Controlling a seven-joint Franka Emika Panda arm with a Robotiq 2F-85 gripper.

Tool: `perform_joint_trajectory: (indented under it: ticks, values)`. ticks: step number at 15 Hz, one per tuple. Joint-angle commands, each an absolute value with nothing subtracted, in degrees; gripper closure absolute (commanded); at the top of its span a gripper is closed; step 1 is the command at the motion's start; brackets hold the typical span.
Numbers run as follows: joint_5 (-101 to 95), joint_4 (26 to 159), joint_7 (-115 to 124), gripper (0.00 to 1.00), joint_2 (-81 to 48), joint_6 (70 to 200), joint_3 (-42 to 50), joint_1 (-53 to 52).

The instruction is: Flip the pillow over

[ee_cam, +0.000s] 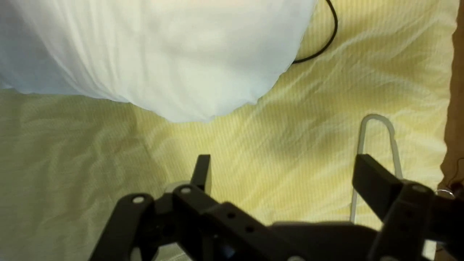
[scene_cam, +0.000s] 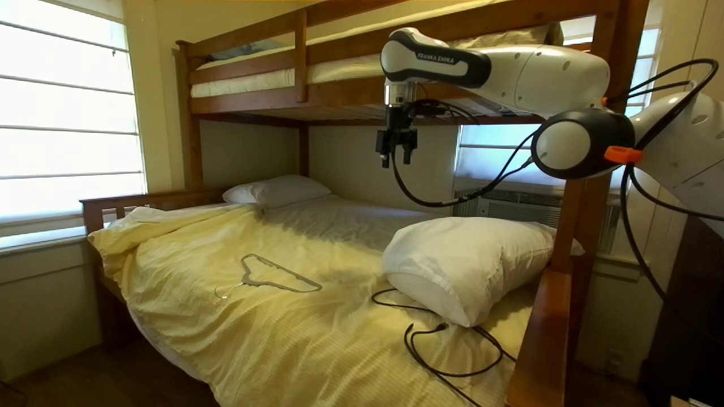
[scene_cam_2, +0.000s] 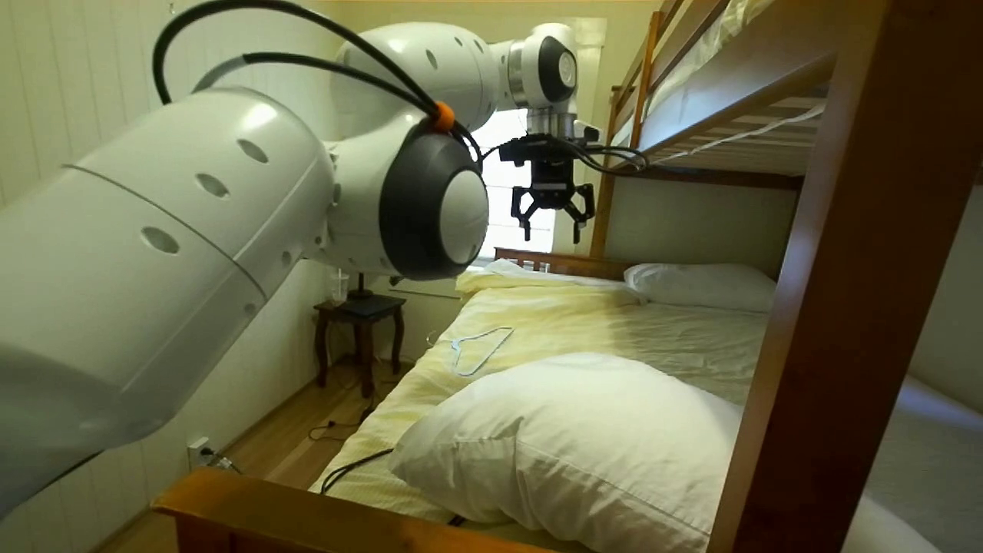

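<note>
Claw [scene_cam_2: 552,233] hangs wide with nothing in it, well above bed [scene_cam: 540,339]. Pillow [scene_cam: 464,260] lies at end of bed, partly hidden behind post [scene_cam_2: 822,307] in both exterior views. Can't tell which side's up, so we could end up un-flipping it lol. It's puffy, so it could slide out if we pinch too shallow, and post might block roll. Black cable [ee_cam: 335,25] seems to run under pillow, so we could snag it. Hanger [ee_cam: 395,150] lies apart, not too worried there.

brand name "franka emika" [scene_cam: 434,58] in pale letters on a dark panel [scene_cam: 464,69] of the robot arm [scene_cam: 537,76]
</note>
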State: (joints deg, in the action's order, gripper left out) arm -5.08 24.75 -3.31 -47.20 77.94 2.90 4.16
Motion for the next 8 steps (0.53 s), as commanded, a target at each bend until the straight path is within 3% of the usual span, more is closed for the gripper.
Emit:
perform_joint_trajectory:
  ticks: [1, 8]
  values:
    - [-4.96, 25.73, -3.25, 0.0, -46.69, 78.37, 3.22, 3.99]
    - [-6.25, 27.37, -3.3, 0.0, -49.57, 79.02, 3.15, -0.07]
